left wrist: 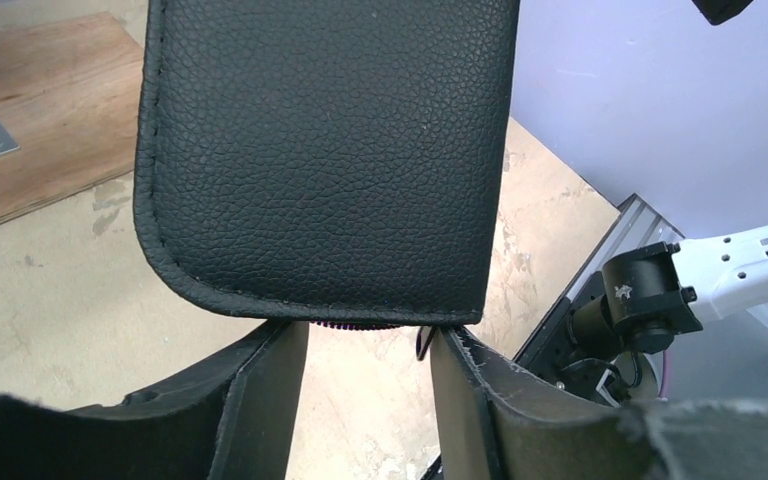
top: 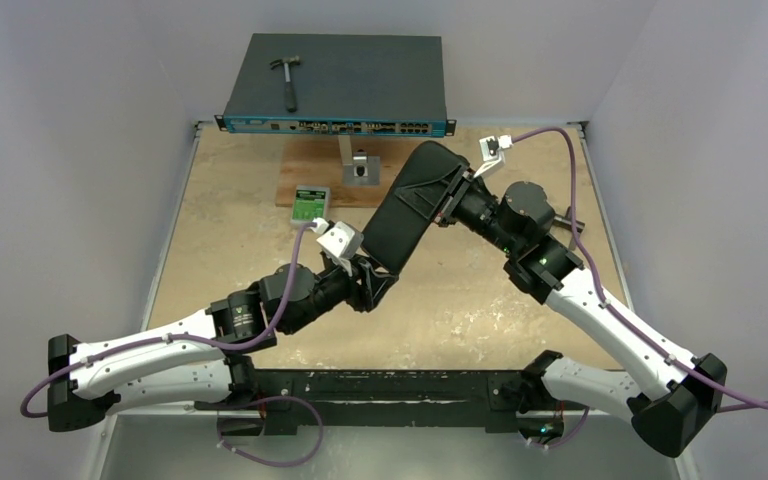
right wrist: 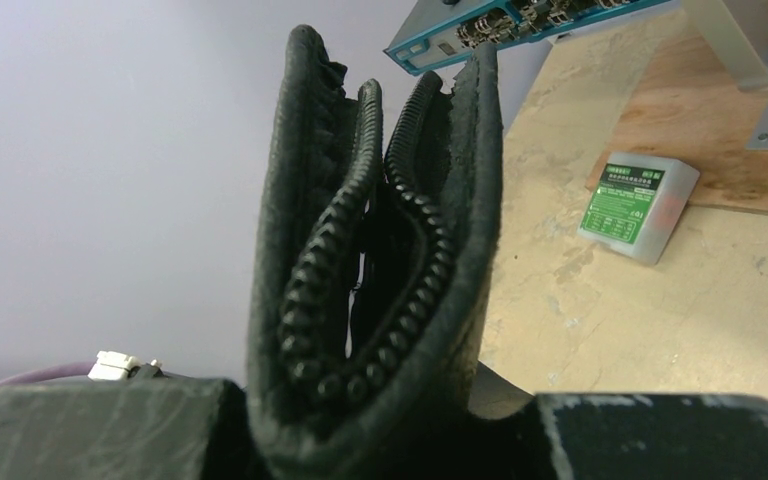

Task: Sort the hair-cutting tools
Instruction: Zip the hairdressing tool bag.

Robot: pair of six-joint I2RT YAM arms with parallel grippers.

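The hair-cutting tools are out of view. A black leather zip case (top: 405,210) hangs tilted above the table. My right gripper (top: 457,195) is shut on its upper end. In the right wrist view the case (right wrist: 380,250) stands between the fingers with its zipper (right wrist: 330,260) parted and the inside dark. My left gripper (top: 375,285) is at the case's lower end. Its fingers are apart under the bottom edge of the case (left wrist: 330,150), so the left gripper (left wrist: 368,335) is open. A small zipper pull (left wrist: 423,345) hangs beside the right finger.
A hammer (top: 286,78) lies on a network switch (top: 335,85) at the back. In front of it are a wooden board (top: 305,185), a metal bracket (top: 357,165) and a green-labelled box (top: 311,203). White walls enclose the table on three sides.
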